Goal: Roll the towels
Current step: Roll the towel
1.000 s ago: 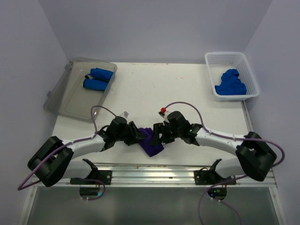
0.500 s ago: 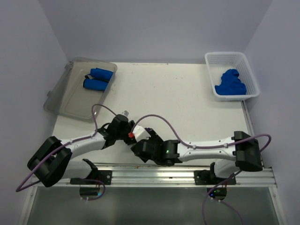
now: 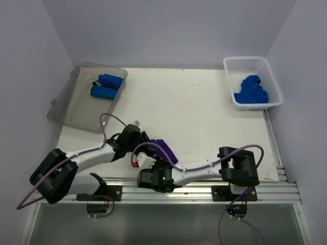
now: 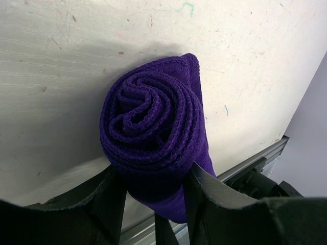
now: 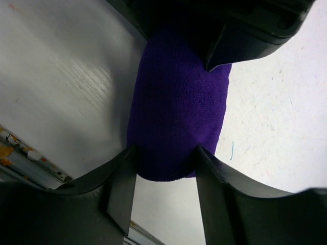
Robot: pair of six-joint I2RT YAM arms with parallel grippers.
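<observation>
purple cloth sits low in the top view: the purple towel [image 3: 162,149] lies on the white table [image 3: 194,102] close to its near edge, between the two wrists. the left arm [image 3: 89,155] reaches in from the left, and the right arm [image 3: 204,168] is folded flat along the near edge, its wrist just below the towel. two rolled blue towels [image 3: 107,86] lie side by side in the grey tray [image 3: 76,109] at the far left, and loose blue towels [image 3: 251,91] are heaped in the white basket [image 3: 265,66] at the far right. from the left wrist, the purple towel is a tight roll with its spiral end facing the camera. the left jaws are closed on it, the left fingers [image 4: 110,204] pressed against both sides of its lower part. from the right wrist, the roll runs lengthwise away from the camera, and the right jaws straddle its near end. the right fingers [image 5: 120,189] sit right against its sides, but i cannot tell whether they pinch it. the left jaws clamp the far end at the top of that view.
</observation>
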